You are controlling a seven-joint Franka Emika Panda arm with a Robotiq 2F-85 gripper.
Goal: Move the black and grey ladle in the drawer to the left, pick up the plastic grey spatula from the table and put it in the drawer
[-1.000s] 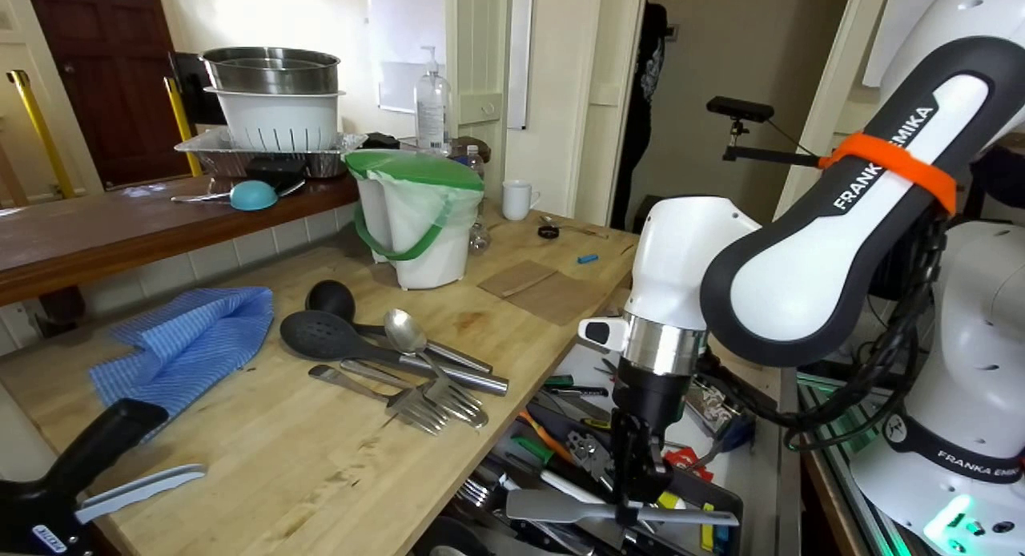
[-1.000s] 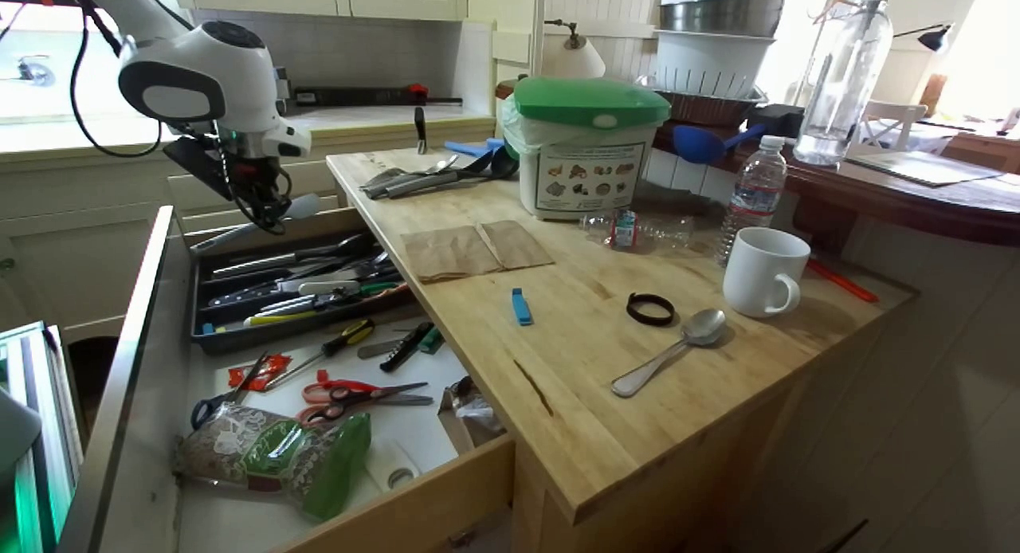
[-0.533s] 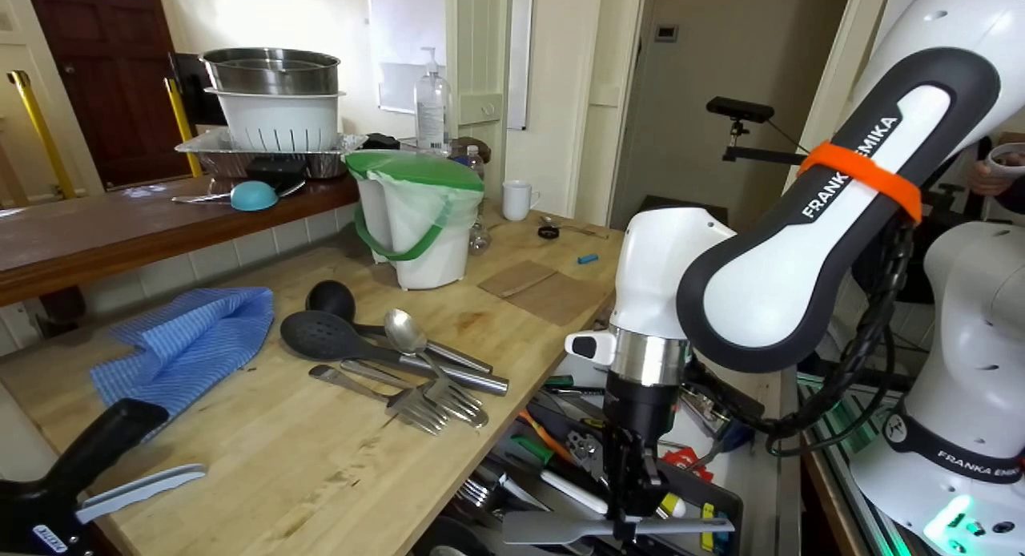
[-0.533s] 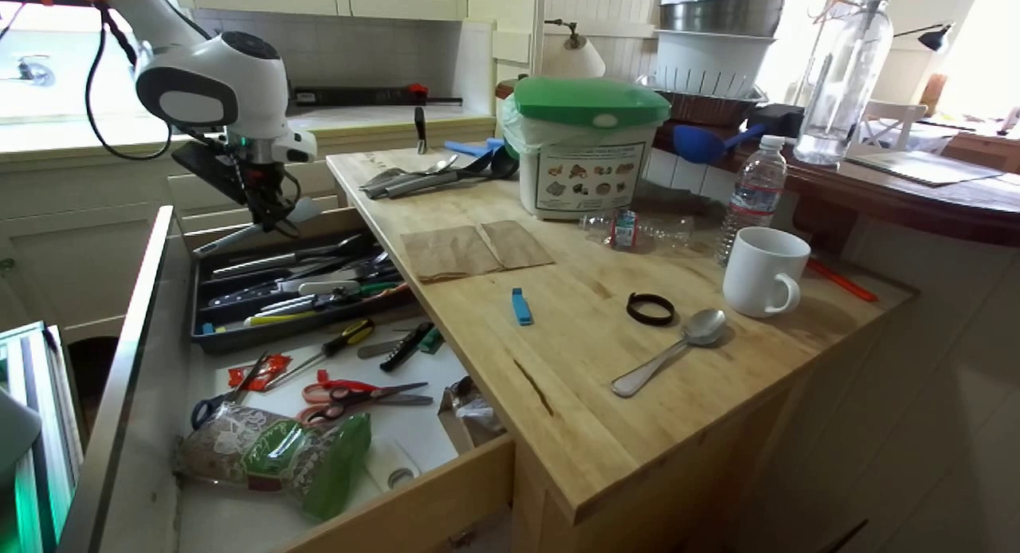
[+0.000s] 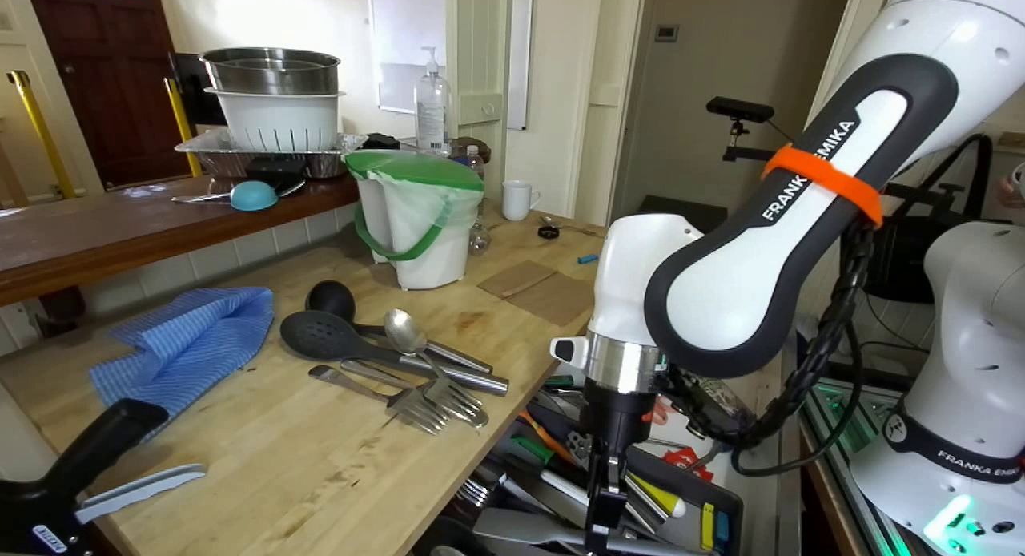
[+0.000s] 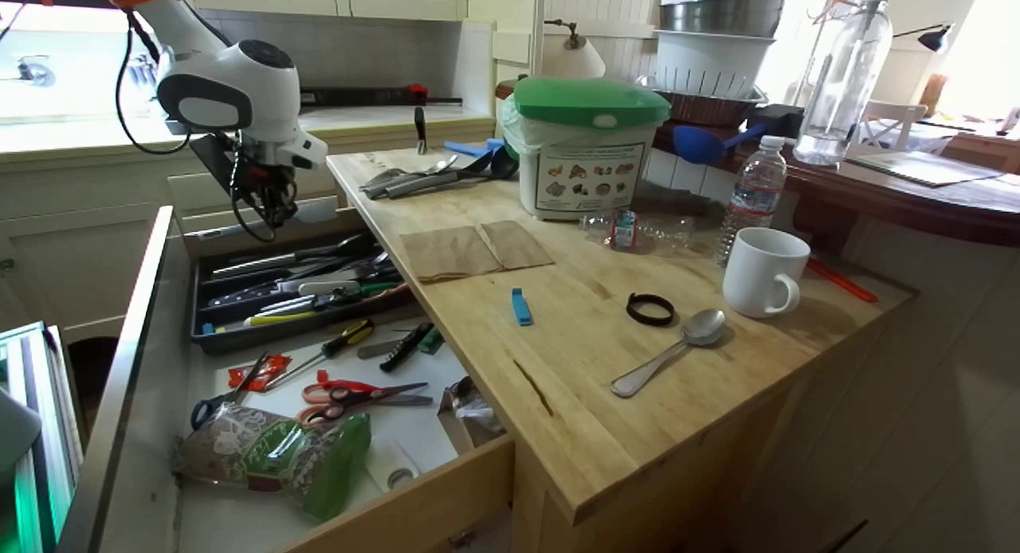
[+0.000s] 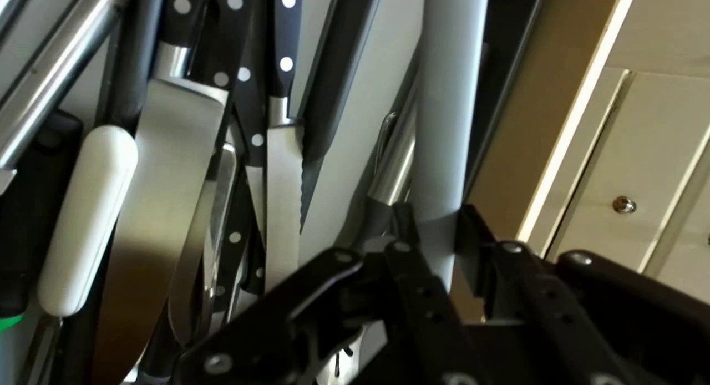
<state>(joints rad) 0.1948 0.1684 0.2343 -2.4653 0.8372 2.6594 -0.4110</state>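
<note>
- At the far left of an exterior view is a dark red door; nearer, a brown ledge carries a white colander topped by a steel bowl.
- Below the ledge spreads the light-wood desk, a rumpled blue cloth on its left part.
- Next along it lie a black slotted spoon, a metal spoon and some forks, overlapping.
- Further right, a white bin with a green lid stands upright; folded brown paper lies flat near it.
- Right of these, the claw is clamped on the handle of the grey spatula, which is held over the dark cutlery tray in the drawer. Whether it touches the utensils below, I cannot tell.
- An exterior view alone shows a tap at far left, and lays bare the near end of the drawer, with a printed bag and red-handled scissors.
- The wrist view alone shows a finger on each side of that handle.
</note>
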